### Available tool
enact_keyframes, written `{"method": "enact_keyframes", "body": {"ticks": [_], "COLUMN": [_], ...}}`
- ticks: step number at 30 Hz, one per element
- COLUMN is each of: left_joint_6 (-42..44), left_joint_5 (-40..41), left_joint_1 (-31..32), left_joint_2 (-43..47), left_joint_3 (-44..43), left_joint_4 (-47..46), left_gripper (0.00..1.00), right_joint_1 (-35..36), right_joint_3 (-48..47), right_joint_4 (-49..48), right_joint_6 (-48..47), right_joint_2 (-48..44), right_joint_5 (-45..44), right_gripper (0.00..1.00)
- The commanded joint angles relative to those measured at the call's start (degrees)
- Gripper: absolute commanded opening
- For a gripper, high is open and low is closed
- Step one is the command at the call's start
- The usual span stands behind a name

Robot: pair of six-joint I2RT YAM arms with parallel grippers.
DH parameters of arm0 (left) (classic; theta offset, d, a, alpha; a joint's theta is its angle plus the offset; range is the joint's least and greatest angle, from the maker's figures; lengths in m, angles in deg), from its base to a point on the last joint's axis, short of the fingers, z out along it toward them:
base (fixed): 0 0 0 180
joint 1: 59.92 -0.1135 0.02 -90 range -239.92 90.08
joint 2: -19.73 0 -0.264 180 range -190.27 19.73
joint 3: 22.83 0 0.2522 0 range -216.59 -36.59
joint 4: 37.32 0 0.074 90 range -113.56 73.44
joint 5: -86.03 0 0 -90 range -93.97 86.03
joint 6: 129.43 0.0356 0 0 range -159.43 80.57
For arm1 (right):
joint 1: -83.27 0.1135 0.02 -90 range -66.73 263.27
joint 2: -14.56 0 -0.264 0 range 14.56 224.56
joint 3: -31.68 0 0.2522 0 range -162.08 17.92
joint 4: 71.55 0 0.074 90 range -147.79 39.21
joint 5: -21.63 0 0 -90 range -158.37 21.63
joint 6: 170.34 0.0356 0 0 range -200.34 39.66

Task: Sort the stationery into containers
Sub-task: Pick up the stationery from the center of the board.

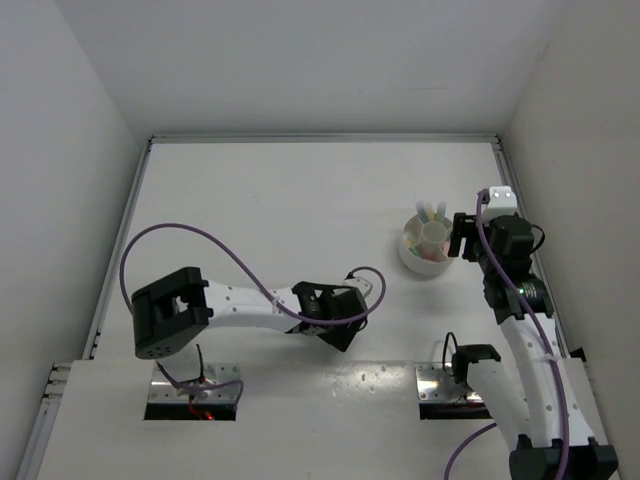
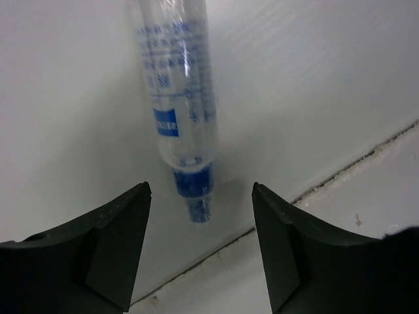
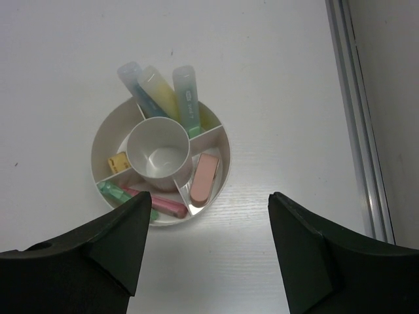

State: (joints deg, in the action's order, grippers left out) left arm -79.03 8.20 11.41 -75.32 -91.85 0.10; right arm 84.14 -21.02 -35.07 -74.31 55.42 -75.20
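My right gripper (image 3: 209, 196) hangs open over the bowl (image 3: 111, 134) by the right edge of the counter (image 3: 281, 78), pens (image 3: 160, 95) and erasers (image 3: 204, 178) sorted inside. My left gripper (image 2: 201, 188), open, faces one blue-printed pen (image 2: 180, 98), unsorted mid-counter.

Bowl (image 3: 107, 134) glossy white plastic; pen (image 2: 178, 85) clear glossy plastic.

Bowl (image 3: 112, 131): cup (image 3: 159, 154) stood at its centre; three pens (image 3: 160, 95) leaned in its far compartment; eraser block (image 3: 204, 178) lay in its right one; small block (image 3: 118, 162) in its left; two pens (image 3: 163, 205) in its near; loose pen (image 2: 180, 98) lay well to its left.
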Motion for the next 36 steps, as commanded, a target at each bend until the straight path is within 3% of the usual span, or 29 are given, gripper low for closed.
{"method": "enact_keyframes", "body": {"ticks": [1,16,18,22,24,30,36], "left_joint_6": [-4.0,-6.4,-6.9,-7.4,-8.0,-8.0,-4.6], "left_joint_5": [1.7,5.8,6.5,6.5,7.1,9.5,8.5], "left_joint_1": [2.7,3.5,4.0,4.0,4.5,5.0,5.0], "left_joint_2": [1.3,-0.3,-0.8,-0.8,-1.4,0.5,4.4], "left_joint_3": [1.4,3.6,3.6,3.6,3.6,3.6,-2.9], "left_joint_4": [-2.3,-5.7,-5.7,-5.7,-5.7,-5.2,-1.1], "left_gripper": [0.69,0.56,0.47,0.40,0.29,0.10,0.06], "right_joint_1": [-0.2,-0.2,-0.2,-0.2,-0.2,-0.2,-0.2], "right_joint_3": [-0.2,-0.2,-0.2,-0.2,-0.2,-0.2,-0.2], "right_joint_4": [-2.2,-2.2,-2.2,-2.2,-2.2,-2.2,-2.2], "right_joint_6": [0.4,0.9,0.9,0.9,0.9,0.9,1.4], "right_joint_2": [-0.8,-1.3,-1.3,-1.3,-1.3,-1.8,-1.8], "right_joint_5": [0.2,0.2,-0.4,-0.4,-0.4,-0.4,-0.4], "right_gripper": [0.72,0.75,0.75,0.75,0.75,0.75,0.75]}}
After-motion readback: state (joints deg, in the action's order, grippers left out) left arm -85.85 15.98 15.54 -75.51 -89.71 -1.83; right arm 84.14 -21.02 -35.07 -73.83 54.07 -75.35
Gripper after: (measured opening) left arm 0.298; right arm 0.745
